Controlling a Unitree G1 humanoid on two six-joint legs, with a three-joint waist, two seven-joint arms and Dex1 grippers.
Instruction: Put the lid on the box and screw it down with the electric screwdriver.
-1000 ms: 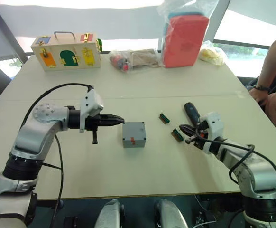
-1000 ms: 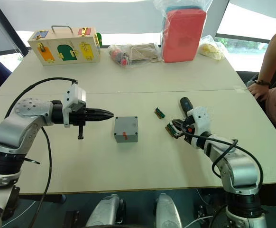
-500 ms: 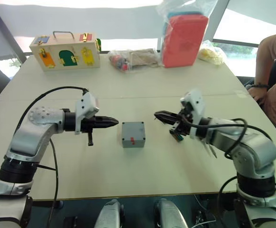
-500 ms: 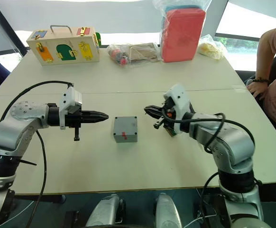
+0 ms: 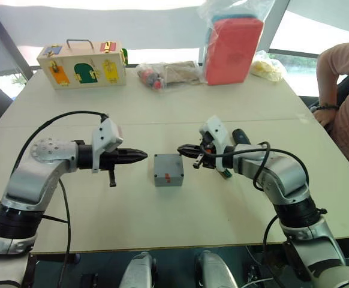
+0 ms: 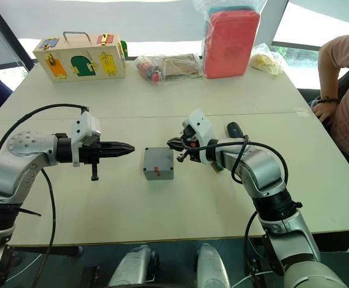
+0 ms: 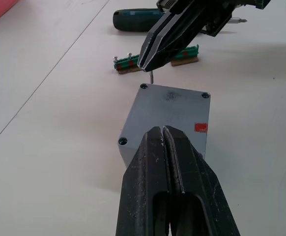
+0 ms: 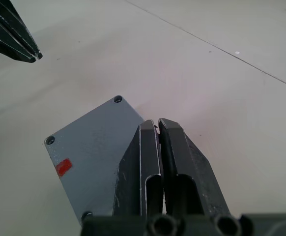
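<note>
The small square grey plastic box [image 5: 168, 170] sits near the middle of the pale, matte table [image 5: 162, 222], with its flat grey lid [image 7: 175, 109] already seated on top, a screw hole at each visible corner and a small red sticker near one edge. Nothing lies between the box and either gripper. The left gripper [image 5: 143, 156] hovers just beside the box on the robot's left, its two tapered black fingers pressed together and holding nothing. The right gripper [image 5: 181, 149] hangs over the box's far right corner; its fingers are nearly together, pinching a thin metal screw [image 7: 152, 77] that points down at that corner.

Behind the right arm lie two small green connector blocks [image 7: 129, 64] on brown bases, and beyond them the black cylindrical electric screwdriver [image 7: 135, 19] rests flat on the table, untouched. At the table's far edge stand a wooden latch box with coloured doors and a metal handle [image 5: 83, 62], clear plastic bags of small parts [image 5: 168, 74], and a red rounded case in a plastic bag [image 5: 234, 48]. A person's arm [image 5: 333, 72] shows at the right edge.
</note>
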